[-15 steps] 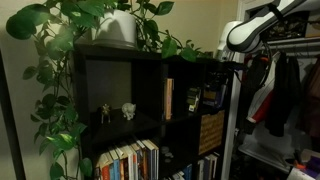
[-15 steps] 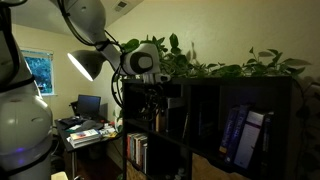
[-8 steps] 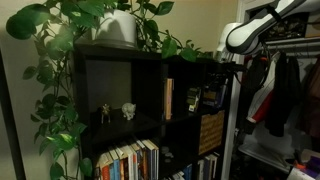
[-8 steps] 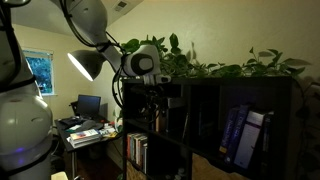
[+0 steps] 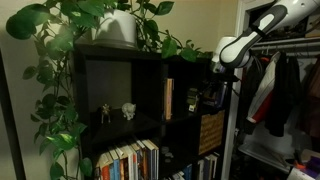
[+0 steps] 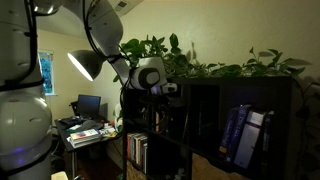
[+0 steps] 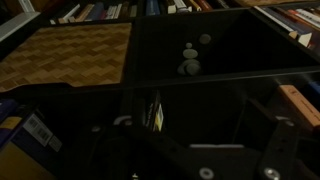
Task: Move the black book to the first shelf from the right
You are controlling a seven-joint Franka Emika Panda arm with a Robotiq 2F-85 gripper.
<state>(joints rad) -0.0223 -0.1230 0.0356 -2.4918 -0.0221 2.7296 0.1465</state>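
Observation:
The black cube shelf [image 5: 150,60] has books standing in its upper right cube. A tan-spined book [image 5: 168,98] is in the upper middle cube, with dark books [image 5: 205,96] beside it. I cannot single out the black book among them. My gripper [image 5: 222,68] hangs at the shelf's upper right corner, in front of that cube, and it also shows in an exterior view [image 6: 163,92]. The wrist view is very dark. My fingers [image 7: 200,152] are black shapes at the bottom, and a slim book with a yellow label [image 7: 152,112] stands just beyond them.
A leafy plant in a white pot [image 5: 118,27] sits on the shelf. Two small figurines [image 5: 116,112] stand in the upper left cube, and rows of books [image 5: 130,160] fill the lower cubes. A woven basket [image 7: 65,55] sits nearby. Clothes [image 5: 285,95] hang to the right.
My arm has swung down and closer to the shelf's upper right cube. The books have not moved.

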